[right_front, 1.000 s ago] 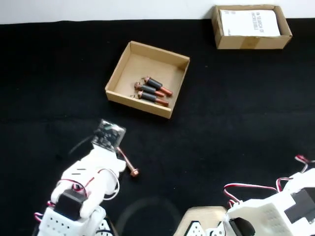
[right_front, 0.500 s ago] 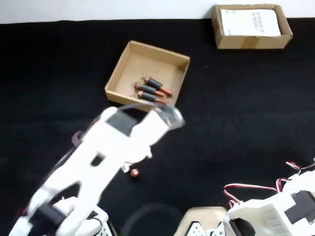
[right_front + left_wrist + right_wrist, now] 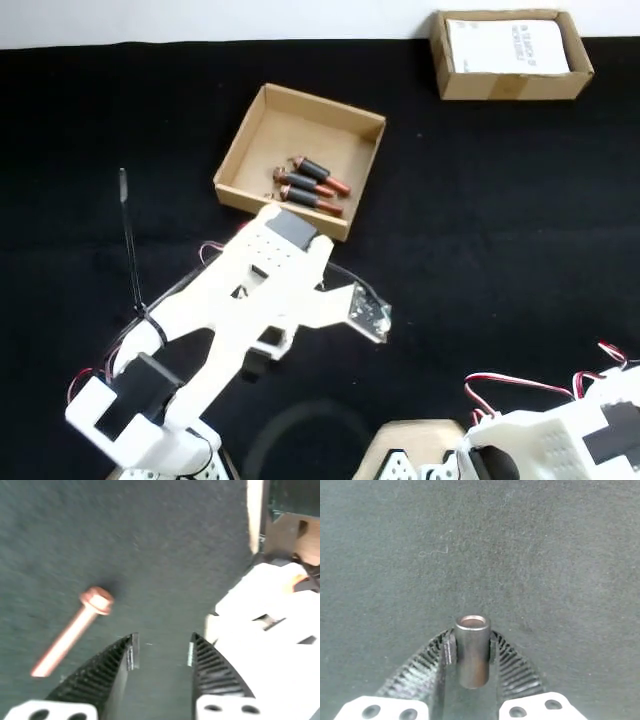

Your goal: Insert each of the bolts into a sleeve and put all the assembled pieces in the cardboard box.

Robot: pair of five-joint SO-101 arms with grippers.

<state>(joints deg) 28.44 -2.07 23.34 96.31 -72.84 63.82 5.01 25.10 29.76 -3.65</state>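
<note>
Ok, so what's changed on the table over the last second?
The left arm swung up from its folded pose at the front and stretched out toward the cardboard box, covering the spot where the bolt lay. Its claw is open, the bolt on the mat beside it, not gripped. Unchanged: the three assembled pieces in the box.

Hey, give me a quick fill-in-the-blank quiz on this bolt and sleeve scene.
1. The cardboard box holds ___ assembled pieces.
2. The right gripper is ___ on the sleeve.
3. The left gripper hangs ___ near the loose bolt.
Missing words: three, shut, open.
</note>
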